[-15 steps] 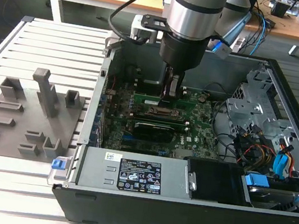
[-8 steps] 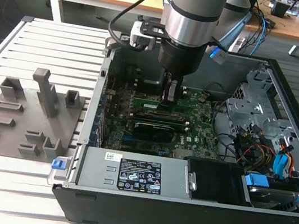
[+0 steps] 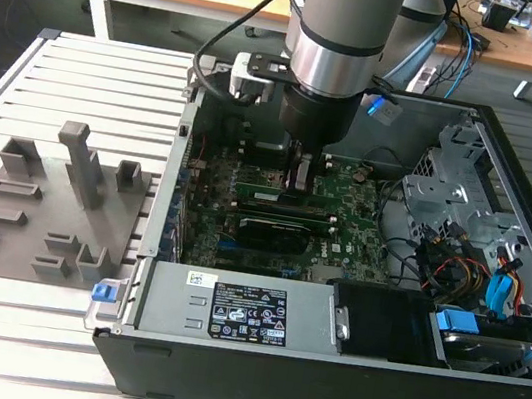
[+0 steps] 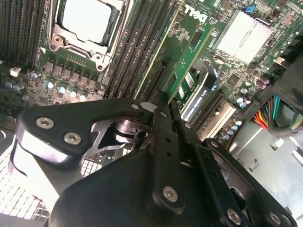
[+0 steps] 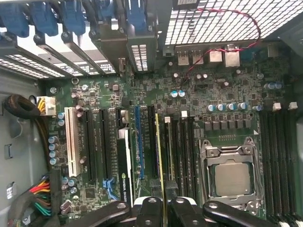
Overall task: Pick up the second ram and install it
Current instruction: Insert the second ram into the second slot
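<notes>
Fingers [image 5: 165,205] are seen nearly closed on the ram [image 5: 159,156], whose thin green edge runs between them in the first wrist view. In the second wrist view the fingers [image 4: 166,111] are pressed together on the same ram [image 4: 182,56], which is held upright on edge over the dark memory slots [image 4: 137,52] beside the CPU socket [image 4: 87,21]. In the exterior view the gripper [image 3: 300,177] is lowered inside the open case [image 3: 340,368], with its tips just above the motherboard [image 3: 341,237]; the ram itself cannot be told apart there from the parts below. Whether the ram is seated in a slot cannot be told.

A silver-lidded CPU [image 5: 232,179] is seen in its socket in the first wrist view, just beside the slots [image 5: 182,146] over which the ram is held. A black card [image 5: 124,165] is stood in a slot on the ram's other side, near a white slot [image 5: 73,142].

A gray fixture [image 3: 41,215] with upright posts lies on the slatted desk [image 3: 94,71], at the exterior view's left of the case and well apart from the gripper. Coloured cables [image 3: 491,281] and a blue clip [image 3: 454,323] lie at the case's far side, toward the exterior view's right.
</notes>
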Motion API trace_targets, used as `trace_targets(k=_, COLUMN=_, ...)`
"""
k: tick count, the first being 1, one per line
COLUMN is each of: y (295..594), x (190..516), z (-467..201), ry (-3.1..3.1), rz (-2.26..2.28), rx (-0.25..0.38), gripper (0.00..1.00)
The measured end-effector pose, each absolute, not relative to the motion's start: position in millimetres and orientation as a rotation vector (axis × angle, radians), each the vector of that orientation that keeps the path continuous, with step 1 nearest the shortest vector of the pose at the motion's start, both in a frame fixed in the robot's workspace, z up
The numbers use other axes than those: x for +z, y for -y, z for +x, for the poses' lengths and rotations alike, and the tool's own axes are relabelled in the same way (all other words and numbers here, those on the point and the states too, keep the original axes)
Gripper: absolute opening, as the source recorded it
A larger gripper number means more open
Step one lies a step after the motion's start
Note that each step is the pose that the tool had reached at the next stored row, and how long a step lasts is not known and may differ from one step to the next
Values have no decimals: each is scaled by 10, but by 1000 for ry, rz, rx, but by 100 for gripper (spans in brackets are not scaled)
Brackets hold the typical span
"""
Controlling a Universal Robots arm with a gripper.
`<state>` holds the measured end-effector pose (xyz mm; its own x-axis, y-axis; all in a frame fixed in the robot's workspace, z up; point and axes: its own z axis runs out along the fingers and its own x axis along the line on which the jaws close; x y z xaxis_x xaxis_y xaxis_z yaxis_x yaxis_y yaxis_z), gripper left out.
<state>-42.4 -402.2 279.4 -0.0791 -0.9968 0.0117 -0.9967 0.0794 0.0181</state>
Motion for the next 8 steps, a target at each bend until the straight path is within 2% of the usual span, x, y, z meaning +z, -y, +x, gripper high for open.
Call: trace_targets(k=8, y=4022, x=2629, z=-424, ry=2293, rz=2118, rx=-8, gripper=14)
